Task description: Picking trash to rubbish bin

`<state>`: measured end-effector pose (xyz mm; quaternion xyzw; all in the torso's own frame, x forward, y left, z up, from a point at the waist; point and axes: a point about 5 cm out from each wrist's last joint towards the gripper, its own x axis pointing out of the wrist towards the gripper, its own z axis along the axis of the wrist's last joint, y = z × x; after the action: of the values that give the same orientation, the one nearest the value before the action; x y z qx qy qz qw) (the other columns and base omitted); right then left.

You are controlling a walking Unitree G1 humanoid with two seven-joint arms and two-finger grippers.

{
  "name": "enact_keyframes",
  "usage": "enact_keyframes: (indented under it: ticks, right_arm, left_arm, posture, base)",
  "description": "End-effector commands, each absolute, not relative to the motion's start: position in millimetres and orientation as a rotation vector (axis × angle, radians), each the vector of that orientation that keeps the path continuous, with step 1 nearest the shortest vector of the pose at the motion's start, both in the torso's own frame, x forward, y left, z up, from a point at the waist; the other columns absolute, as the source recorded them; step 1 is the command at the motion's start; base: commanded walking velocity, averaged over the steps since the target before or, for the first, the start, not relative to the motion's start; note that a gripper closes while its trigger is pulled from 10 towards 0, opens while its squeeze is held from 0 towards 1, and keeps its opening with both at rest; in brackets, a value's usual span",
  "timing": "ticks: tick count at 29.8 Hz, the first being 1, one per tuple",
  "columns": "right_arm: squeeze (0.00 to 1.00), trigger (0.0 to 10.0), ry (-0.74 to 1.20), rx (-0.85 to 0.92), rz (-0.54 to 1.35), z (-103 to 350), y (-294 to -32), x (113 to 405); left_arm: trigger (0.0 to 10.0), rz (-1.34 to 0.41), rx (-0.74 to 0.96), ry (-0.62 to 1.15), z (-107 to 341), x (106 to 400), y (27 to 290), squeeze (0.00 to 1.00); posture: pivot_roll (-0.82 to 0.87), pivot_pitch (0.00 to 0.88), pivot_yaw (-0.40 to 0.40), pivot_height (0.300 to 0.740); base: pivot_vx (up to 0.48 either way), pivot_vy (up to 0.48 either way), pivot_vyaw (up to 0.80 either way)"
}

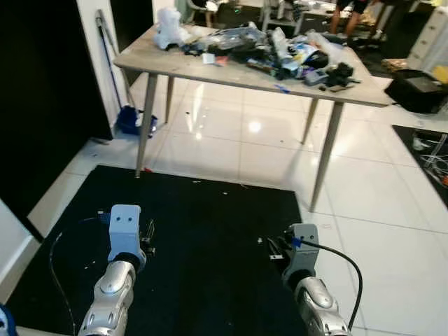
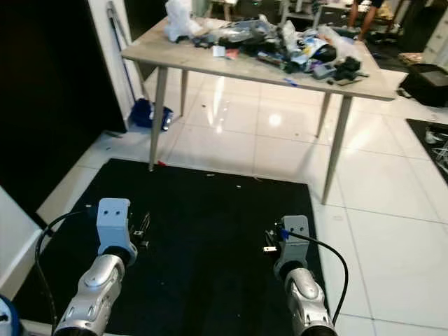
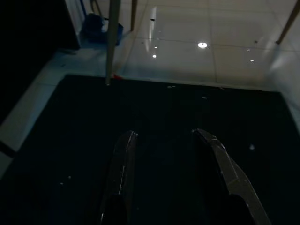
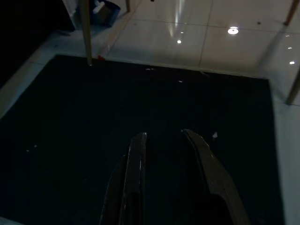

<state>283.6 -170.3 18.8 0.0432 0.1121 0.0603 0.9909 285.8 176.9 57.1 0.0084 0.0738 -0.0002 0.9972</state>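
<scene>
A heap of wrappers, bags and other clutter [image 1: 280, 49] covers a wooden table [image 1: 210, 71] ahead of me, with a crumpled white lump [image 1: 168, 31] at its left end. Small white scraps [image 4: 214, 136] dot the black mat [image 1: 203, 224] under my arms, and a red bit [image 3: 116, 76] lies by the table's front left leg. Over the mat my left gripper [image 3: 164, 133] is held low and open, nothing between its fingers. My right gripper [image 4: 164, 133] hovers over the mat too, open and holding nothing.
A blue dustpan and broom [image 1: 133, 119] lean by the dark wall on the left. A black bag [image 1: 420, 91] sits on the white tiles at the right. A person's legs [image 1: 350, 17] stand beyond the table. Shiny tiled floor [image 1: 252, 150] runs under the table.
</scene>
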Motion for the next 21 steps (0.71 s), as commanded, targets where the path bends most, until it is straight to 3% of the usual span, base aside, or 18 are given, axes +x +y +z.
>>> enact_keyframes:
  ticks: [1,21]
  right_arm:
    - [0.0,10.0,0.245,0.087,0.105,14.5,-175.0,279.8]
    - [0.0,10.0,0.248,0.085,0.107,14.1,-174.8,279.6]
  left_arm:
    - [10.0,-0.009,0.007,0.165,53.6,284.4,174.3,0.0]
    - [10.0,-0.016,0.01,0.164,53.8,284.3,173.1,0.0]
  posture:
    - [0.0,0.081,-0.039,0.74]
    - [0.0,0.083,-0.039,0.74]
  base:
    - [0.247,0.0,0.0]
    - [0.247,0.0,0.0]
